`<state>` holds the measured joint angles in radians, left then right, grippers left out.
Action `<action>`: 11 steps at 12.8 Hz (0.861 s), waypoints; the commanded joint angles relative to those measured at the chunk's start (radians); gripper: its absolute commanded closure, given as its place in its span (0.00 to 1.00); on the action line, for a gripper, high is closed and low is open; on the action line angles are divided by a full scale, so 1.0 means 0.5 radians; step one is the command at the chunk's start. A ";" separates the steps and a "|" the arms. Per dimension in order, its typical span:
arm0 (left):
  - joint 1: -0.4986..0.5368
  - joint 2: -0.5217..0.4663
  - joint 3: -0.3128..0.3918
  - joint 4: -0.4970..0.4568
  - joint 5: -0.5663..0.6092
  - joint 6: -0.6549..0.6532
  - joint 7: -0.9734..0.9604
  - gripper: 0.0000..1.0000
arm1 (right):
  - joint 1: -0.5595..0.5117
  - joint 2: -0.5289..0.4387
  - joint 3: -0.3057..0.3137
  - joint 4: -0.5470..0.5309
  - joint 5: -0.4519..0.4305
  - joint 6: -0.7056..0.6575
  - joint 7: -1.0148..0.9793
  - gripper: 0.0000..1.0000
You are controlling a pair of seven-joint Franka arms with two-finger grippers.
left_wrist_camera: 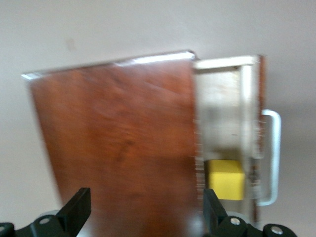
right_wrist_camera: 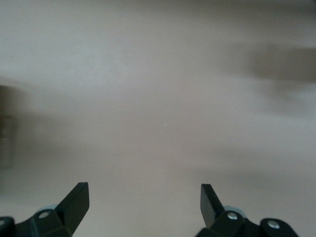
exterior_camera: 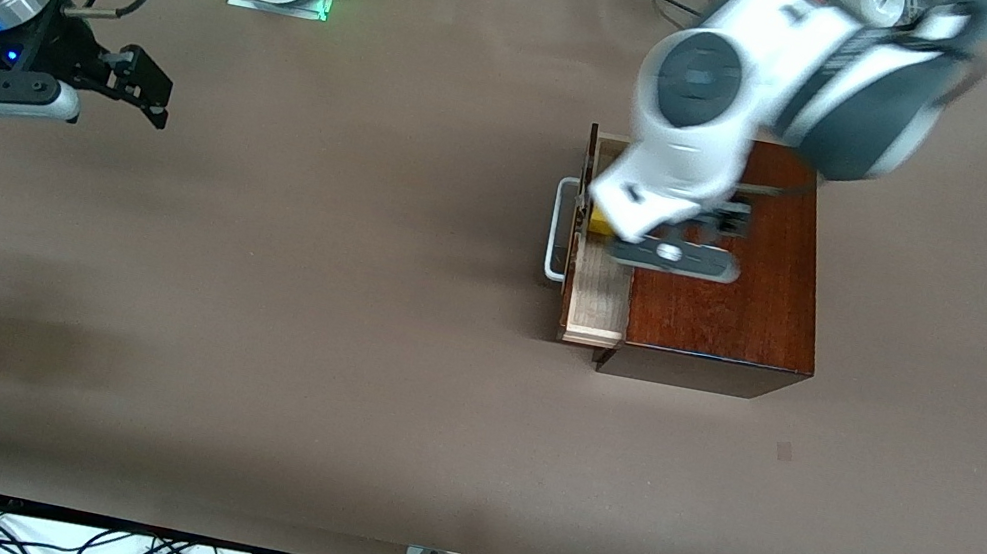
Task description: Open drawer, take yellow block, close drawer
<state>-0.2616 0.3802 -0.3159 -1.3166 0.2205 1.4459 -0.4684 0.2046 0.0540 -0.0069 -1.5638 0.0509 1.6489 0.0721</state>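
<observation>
**Drawer pulled out, block in it, left gripper overhead**

I see the wooden box (exterior_camera: 727, 288) right of centre in the front view, with the drawer (exterior_camera: 596, 300) slid partway out toward the right arm's end of the table, its white handle (exterior_camera: 559, 228) at the outer face. The yellow block (exterior_camera: 599, 225) lies in the drawer's pale interior, only a sliver showing in the front view under my left arm. My left wrist view shows it better: the yellow block (left_wrist_camera: 226, 179) sits on the drawer floor against the inside of the front panel.

The left gripper (left_wrist_camera: 143, 210) hangs over the box top and the open drawer, fingers spread wide with nothing between them; one fingertip (left_wrist_camera: 212, 205) stands just beside the block in that view.

The right gripper (exterior_camera: 149, 89) moves over bare table (exterior_camera: 340, 341) at the upper left of the front view, fingers fully apart and empty.
</observation>
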 commanded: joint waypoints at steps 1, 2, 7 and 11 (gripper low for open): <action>0.255 -0.168 -0.028 -0.030 -0.070 -0.096 0.377 0.00 | 0.008 0.003 0.093 0.020 0.073 -0.061 -0.040 0.00; 0.360 -0.217 -0.037 -0.027 -0.094 -0.133 0.491 0.00 | 0.014 0.027 0.142 0.020 0.073 -0.061 -0.131 0.00; 0.738 -0.343 0.033 -0.088 -0.315 -0.186 1.000 0.00 | 0.305 0.143 0.385 0.041 0.049 0.003 -0.515 0.00; 0.463 -0.661 0.591 -0.562 -0.547 0.040 1.078 0.00 | 0.790 0.428 0.391 0.154 -0.222 0.389 -0.491 0.00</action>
<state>0.0454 0.1821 -0.1437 -1.4245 0.0262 1.3804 0.0315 0.5179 0.1770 0.1964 -1.5579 -0.0249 1.7974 -0.1736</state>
